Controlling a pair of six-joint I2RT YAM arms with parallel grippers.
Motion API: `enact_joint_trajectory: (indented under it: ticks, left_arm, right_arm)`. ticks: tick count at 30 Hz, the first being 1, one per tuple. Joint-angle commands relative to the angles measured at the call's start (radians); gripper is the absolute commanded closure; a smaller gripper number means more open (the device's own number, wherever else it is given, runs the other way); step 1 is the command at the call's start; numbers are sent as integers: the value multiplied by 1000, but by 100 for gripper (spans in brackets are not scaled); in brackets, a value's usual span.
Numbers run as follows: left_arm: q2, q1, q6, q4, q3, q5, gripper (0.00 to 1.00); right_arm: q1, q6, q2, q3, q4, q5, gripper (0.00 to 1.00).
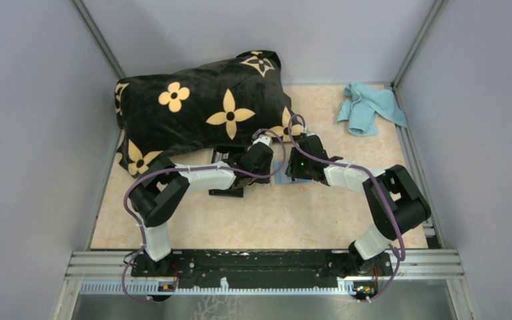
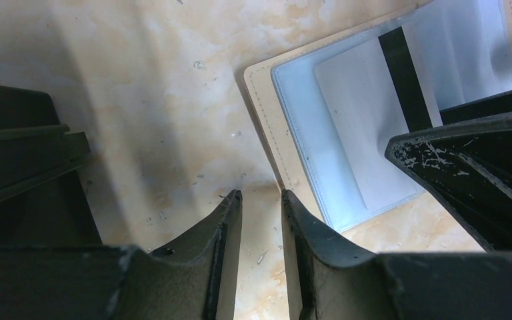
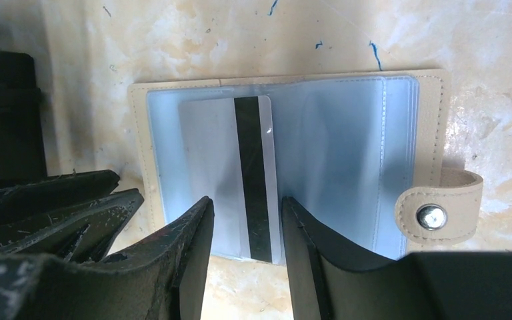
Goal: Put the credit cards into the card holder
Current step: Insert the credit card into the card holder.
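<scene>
Right claw (image 3: 247, 201) over edge of striped card (image 3: 217, 160)

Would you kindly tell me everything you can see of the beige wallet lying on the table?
The beige wallet lies open and flat on the marbled table. It looks like stitched leather, with clear plastic sleeves inside and a strap with a metal snap on one side. A grey card with a dark stripe lies in or on one sleeve. The right gripper stands open over its near edge; contact is unclear.
</scene>
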Motion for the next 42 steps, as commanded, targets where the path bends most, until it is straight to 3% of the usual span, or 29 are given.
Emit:
enact_joint_trajectory:
  ticks: [1, 19, 23, 29, 42]
  left_arm:
    - [48, 5, -7, -43, -5, 19, 65]
    - [62, 5, -13, -48, -3, 25, 65]
    - [62, 5, -13, -48, -5, 26, 65]
    - [60, 5, -13, -49, -6, 24, 65]
    - [65, 5, -13, -47, -8, 24, 65]
  right_arm:
    - [19, -24, -39, 50, -36, 19, 57]
    - [26, -53, -122, 57, -41, 66, 60]
    - [25, -59, -117, 55, -38, 93, 70]
    - [25, -72, -85, 67, -48, 136, 99]
    - [25, -80, -4, 81, -37, 162, 100]
